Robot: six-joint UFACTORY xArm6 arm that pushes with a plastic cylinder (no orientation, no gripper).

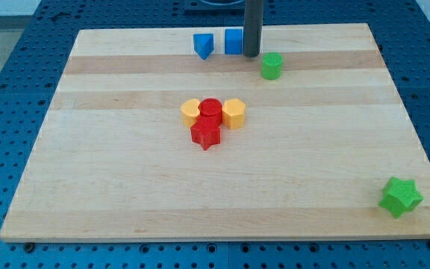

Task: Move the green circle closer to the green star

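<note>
Green circle (272, 66) is sitting at the counter's (125, 187) twelve o'clock, green star (401, 197) far off at four. My tip (251, 54), fingerless, is waiting just at its ten; an off-centre push risks it slipping sideways.

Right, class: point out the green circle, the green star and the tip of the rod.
green circle (272, 66), camera view, on its top face.
green star (401, 196), camera view, on the middle of its top.
my tip (251, 55), camera view, on the rod's very end, just left of the green circle.
</note>
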